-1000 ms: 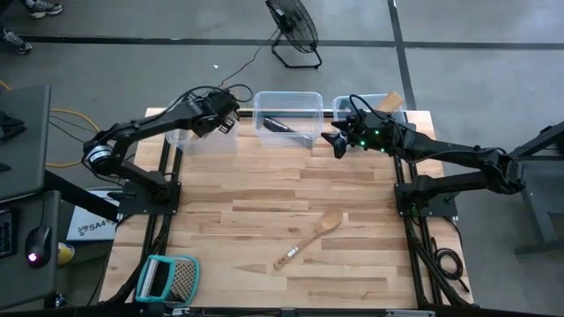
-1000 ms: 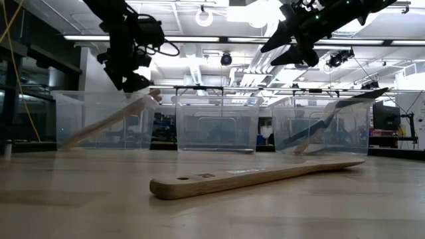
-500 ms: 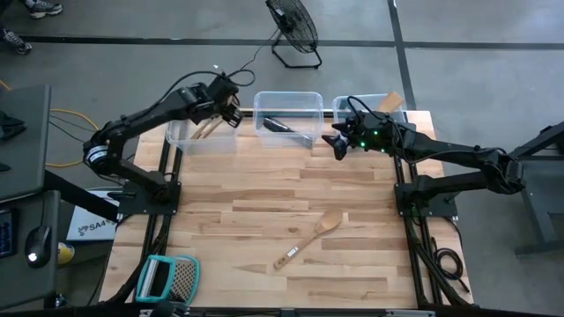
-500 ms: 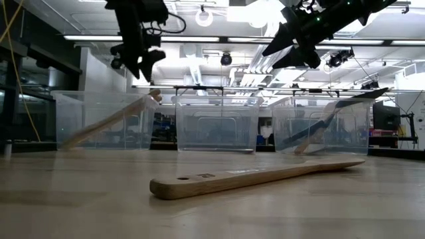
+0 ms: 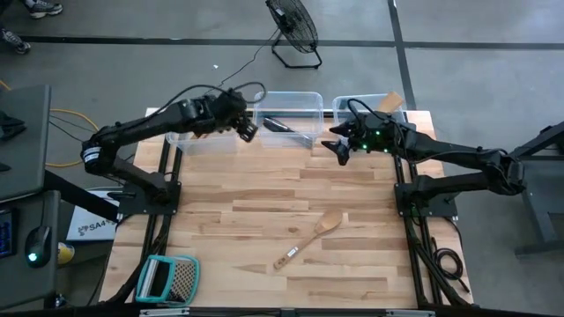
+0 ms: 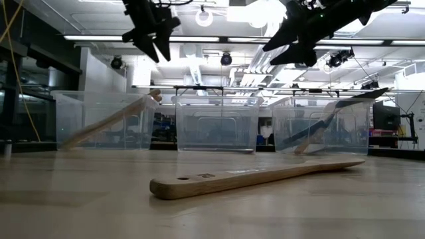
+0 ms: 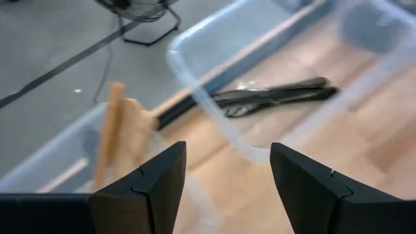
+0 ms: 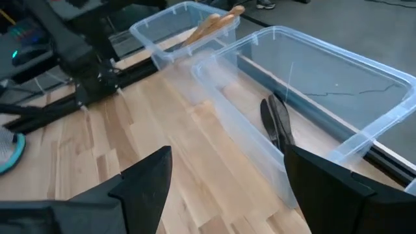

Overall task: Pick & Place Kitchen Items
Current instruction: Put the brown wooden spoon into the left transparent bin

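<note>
A pale wooden spoon (image 5: pixel 308 238) (image 6: pixel 259 174) lies flat on the table's near middle. Wooden utensils (image 7: pixel 120 130) (image 6: pixel 109 121) lean against the wall of the left clear bin (image 5: pixel 187 139), their ends above its rim. Black utensils (image 7: pixel 273 97) (image 8: pixel 276 123) lie in the middle bin (image 5: pixel 288 99). Another utensil (image 6: pixel 325 126) leans in the right bin (image 5: pixel 388 99). My left gripper (image 5: pixel 248 131) (image 7: pixel 227 188) hangs open and high between the left and middle bins, holding nothing. My right gripper (image 5: pixel 337 145) (image 8: pixel 224 188) hangs open and high between the middle and right bins.
A teal-framed grater (image 5: pixel 167 277) lies at the table's near left corner. The three bins stand in a row along the far edge. A floor fan (image 5: pixel 293 31) stands beyond the table. Bare wood lies around the spoon.
My left gripper has risen from over the left bin and swung toward the table's right, to the gap beside the middle bin, tipping up from pointing steeply down. It stayed open. The wooden utensils stay leaning in the left bin.
</note>
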### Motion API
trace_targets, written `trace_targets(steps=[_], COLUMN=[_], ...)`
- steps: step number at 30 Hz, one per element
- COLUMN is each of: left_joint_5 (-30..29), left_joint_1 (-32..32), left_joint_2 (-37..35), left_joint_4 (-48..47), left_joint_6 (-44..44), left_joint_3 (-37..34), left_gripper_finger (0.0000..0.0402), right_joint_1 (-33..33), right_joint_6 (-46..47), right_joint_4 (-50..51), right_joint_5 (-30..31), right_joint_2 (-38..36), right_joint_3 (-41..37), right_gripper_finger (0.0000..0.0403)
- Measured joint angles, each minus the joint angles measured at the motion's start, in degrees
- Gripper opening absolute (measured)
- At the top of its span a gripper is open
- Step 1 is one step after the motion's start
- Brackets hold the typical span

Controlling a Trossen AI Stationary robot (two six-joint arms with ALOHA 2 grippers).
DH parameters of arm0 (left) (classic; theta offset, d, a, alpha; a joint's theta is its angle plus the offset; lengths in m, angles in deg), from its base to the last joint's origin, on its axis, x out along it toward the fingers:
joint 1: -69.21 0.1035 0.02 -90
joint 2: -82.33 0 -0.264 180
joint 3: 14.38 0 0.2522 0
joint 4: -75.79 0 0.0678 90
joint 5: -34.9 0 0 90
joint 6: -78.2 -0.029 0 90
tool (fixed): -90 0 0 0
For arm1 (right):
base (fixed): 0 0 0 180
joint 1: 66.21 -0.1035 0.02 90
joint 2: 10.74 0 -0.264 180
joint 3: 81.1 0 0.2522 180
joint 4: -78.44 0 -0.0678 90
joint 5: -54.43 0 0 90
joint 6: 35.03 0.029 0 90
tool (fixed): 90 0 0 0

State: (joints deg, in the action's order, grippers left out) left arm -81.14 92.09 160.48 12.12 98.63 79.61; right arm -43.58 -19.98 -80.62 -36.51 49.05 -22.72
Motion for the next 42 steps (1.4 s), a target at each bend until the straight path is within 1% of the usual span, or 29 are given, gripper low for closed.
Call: trace_targets(steps=[11, 18, 24, 26, 30, 32, 38, 42], left_joint_5=[0.02, 0.13, 0.52, 0.52, 0.50, 0.24, -0.28, -0.20], left_joint_1=[-16.34, -23.04, -25.34, -25.34, -25.15, -25.15, -25.15, -25.15], left_joint_2=[0.00, 0.76, 1.76, 2.17, 2.40, 2.32, 2.34, 2.34], left_joint_4=[1.34, 6.72, 7.23, 7.61, 7.25, 7.30, 7.28, 7.07], left_joint_6=[8.75, 8.42, 8.36, 8.90, 9.42, 9.42, 9.44, 9.44], left_joint_3=[-0.07, -0.13, -0.24, -0.09, -0.20, -0.17, -0.17, -0.17], left_gripper_finger=[0.0218, 0.0218, 0.0218, 0.0218, 0.0218, 0.0218, 0.0218, 0.0218], right_joint_1=[0.00, -0.02, -0.02, -0.02, -0.27, -0.75, -3.65, -7.50], right_joint_6=[-5.01, -6.32, -6.23, -6.54, -10.62, -12.63, -16.98, -20.79], right_joint_4=[3.14, 5.35, 7.75, 9.14, 15.09, 18.60, 24.42, 25.38], right_joint_5=[-5.09, -9.71, -12.70, -15.86, -24.21, -26.14, -26.39, -24.40], right_joint_2=[-6.41, -7.41, -7.43, -7.41, -7.41, -7.41, -7.40, -6.86], right_joint_3=[0.00, 0.00, 0.00, 0.00, 0.00, 0.00, 0.00, 0.00], right_gripper_finger=[0.0287, 0.0287, 0.0287, 0.0287, 0.0287, 0.0287, 0.0287, 0.0287])
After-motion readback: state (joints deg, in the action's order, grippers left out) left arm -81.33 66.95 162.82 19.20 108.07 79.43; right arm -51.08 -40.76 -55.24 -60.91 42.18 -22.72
